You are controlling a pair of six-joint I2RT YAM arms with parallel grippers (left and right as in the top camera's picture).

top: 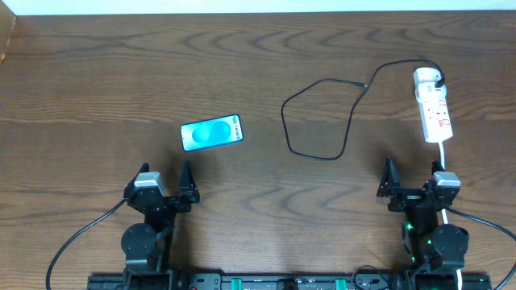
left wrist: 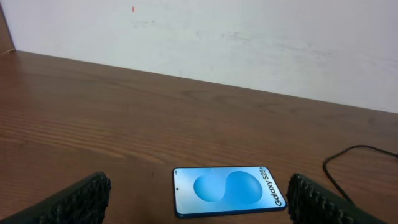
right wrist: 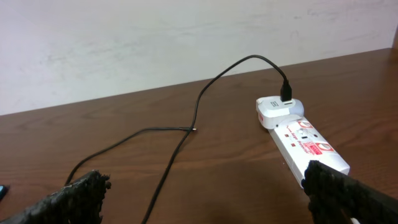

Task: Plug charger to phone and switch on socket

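Note:
The phone [top: 211,133] lies flat with its blue screen lit, left of centre; in the left wrist view the phone [left wrist: 227,190] lies between and just beyond my fingers. The black charger cable [top: 322,121] loops across the middle of the table, its connector tip [top: 364,84] lying free. Its white adapter [top: 427,78] sits in the far end of the white socket strip [top: 436,113] at the right. In the right wrist view the cable [right wrist: 186,134], adapter [right wrist: 277,111] and socket [right wrist: 308,144] show ahead. My left gripper [top: 167,184] and right gripper [top: 414,181] are open and empty near the front edge.
The socket's white cord [top: 444,153] runs from the strip toward my right arm. A white wall [left wrist: 249,43] stands beyond the table's far edge. A wooden edge [top: 6,36] shows at the far left corner.

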